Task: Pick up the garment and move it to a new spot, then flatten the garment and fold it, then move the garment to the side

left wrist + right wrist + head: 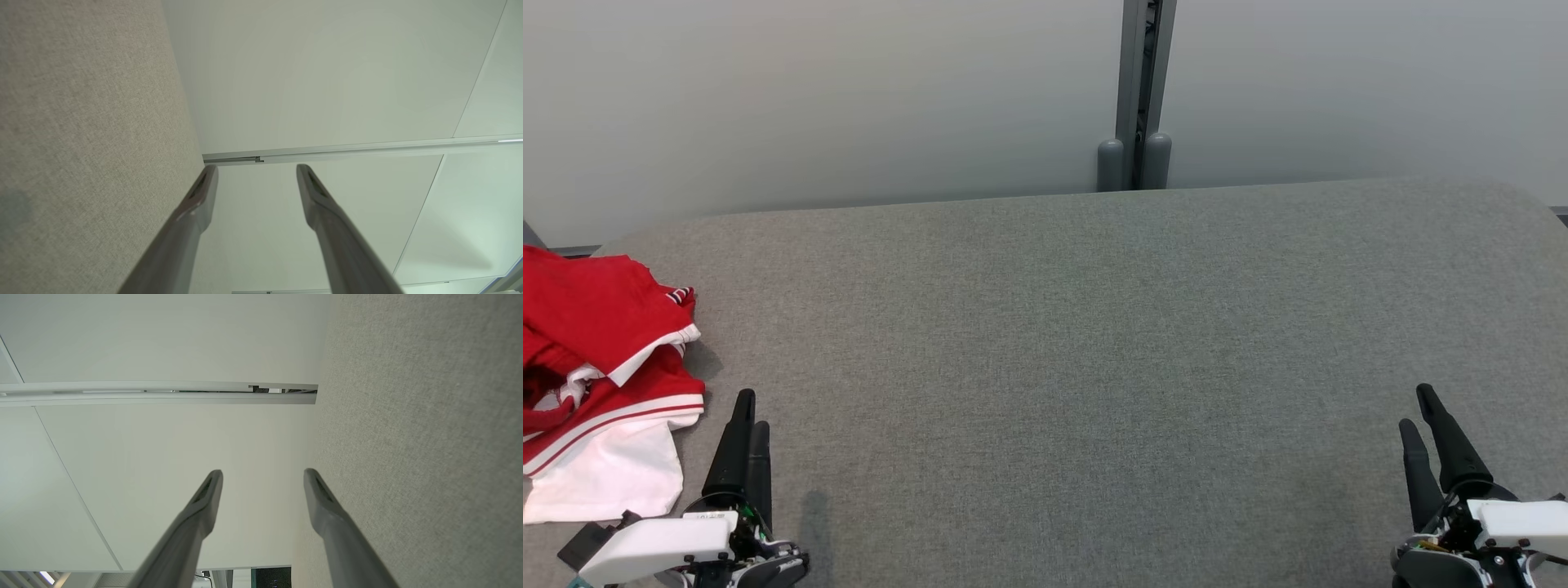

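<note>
Grey woven cloth covers the wide table [1094,367] in front of me. Behind it rises a pale wall [809,98], with a grey upright post [1137,90] where two panels meet. The garment [596,359] lies crumpled at the table's far left on my side, cut off by the edge of my head view. It is red with white stripes along its hems, and a plain white part spreads flat toward me.

My left gripper [752,410] sits low on that same side, just beside the garment's white part, with its tips pointing away from me over bare cloth. I am not touching the fabric with them. The jaws are released and nothing is between them. In my left wrist view the two dark fingers [322,204] stand well apart, with wall and table edge behind them.

My right gripper [1414,407] rests at the opposite side of the table, well away from the garment. It is also spread wide and grasps nothing.
</note>
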Robot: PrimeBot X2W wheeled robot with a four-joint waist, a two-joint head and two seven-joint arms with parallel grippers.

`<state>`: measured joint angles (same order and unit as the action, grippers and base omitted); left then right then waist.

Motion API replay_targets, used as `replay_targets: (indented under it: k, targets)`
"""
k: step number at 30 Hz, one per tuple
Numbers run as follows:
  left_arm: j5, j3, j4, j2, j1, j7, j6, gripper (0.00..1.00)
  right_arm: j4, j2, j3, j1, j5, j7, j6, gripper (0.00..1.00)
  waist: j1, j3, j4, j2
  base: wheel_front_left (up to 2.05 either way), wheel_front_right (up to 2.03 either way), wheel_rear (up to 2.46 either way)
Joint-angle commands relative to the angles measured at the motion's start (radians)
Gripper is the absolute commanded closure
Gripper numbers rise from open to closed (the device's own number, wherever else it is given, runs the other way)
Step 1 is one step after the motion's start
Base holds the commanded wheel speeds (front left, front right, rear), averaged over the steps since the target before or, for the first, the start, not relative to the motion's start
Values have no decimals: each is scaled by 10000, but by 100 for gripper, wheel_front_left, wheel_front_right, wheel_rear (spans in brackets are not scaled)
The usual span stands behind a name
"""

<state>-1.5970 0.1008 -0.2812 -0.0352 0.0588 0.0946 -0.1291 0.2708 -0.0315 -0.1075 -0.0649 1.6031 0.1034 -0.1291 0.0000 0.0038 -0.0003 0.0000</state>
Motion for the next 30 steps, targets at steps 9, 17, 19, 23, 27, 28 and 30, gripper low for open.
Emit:
replay_targets:
  k: [9, 17, 19, 23, 27, 28, 30]
  targets:
    - [1699, -115, 206, -138, 200, -446, -5, 0, -203, -380, 319, -170, -1406, -534, -10, 0, 0, 6, -2, 0, 0, 0, 0]
    - [3453, -270, 277, -121, 69, -805, -6, 0, -272, -392, 387, -71, -3008, -893, -11, 0, 0, -2, -15, 0, 0, 0, 0]
    - [3853, -288, 314, -115, 31, -888, -7, 0, -283, -387, 413, -26, -3384, -978, -11, 0, 0, -8, -19, 0, 0, 0, 0]
    - [4658, -282, 330, -109, -53, -1055, -1, 0, -324, -402, 466, 28, -4130, -1142, -12, 0, 0, -19, -34, 0, 0, 0, 0]
    - [5393, -282, 286, -107, -102, -1206, 50, 0, -327, -425, 532, 81, -4856, -1299, -13, 0, 0, -24, -58, 0, 0, 0, 0]
    - [5567, -288, 279, -107, -112, -1246, 65, 0, -323, -423, 536, 94, -5014, -1338, -13, 0, 0, -25, -63, 0, 0, 0, 0]
    - [5884, -304, 263, -108, -127, -1321, 92, 0, -313, -433, 551, 115, -5343, -1414, -13, 0, 0, -23, -71, 0, 0, 0, 0]
